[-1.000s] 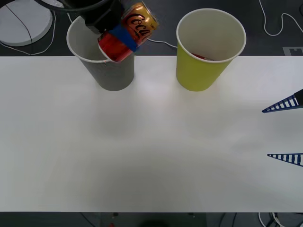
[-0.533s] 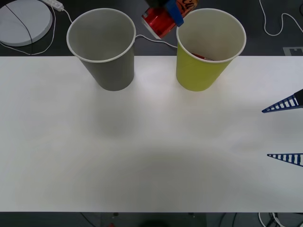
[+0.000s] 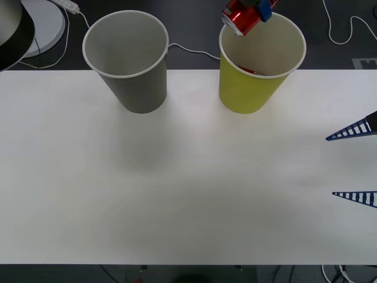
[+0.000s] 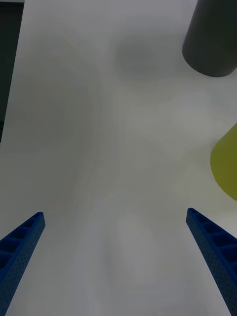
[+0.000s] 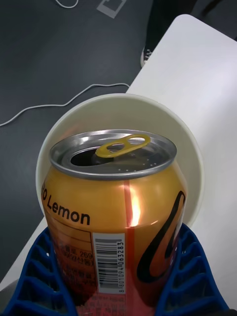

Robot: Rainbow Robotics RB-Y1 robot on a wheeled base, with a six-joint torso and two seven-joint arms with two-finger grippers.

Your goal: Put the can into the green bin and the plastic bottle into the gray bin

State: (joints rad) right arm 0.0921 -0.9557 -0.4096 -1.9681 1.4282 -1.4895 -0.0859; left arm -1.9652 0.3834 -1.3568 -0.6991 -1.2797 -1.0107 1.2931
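Gray bin point(image 3: 126, 58): upright at the table's point(image 3: 188, 194) far edge on the left side, mouth open, inside pale and bare.
Left gripper point(image 5: 121, 276): up above the green bin, blue fingers point(image 5: 37, 276) pinching the can from both sides.
Can point(image 3: 241, 15): held in the air, tilted, over the green bin's far-left rim; from the wrist camera its silver top and gold pull tab point(image 5: 121, 144) sit right over the bin's pale mouth.
Green bin point(image 3: 259, 59): upright to the right of the gray bin, well apart from it, something red lying inside.
Right gripper point(image 3: 353, 162): parked well above the table's right edge, fingers spread wide, holding nothing.
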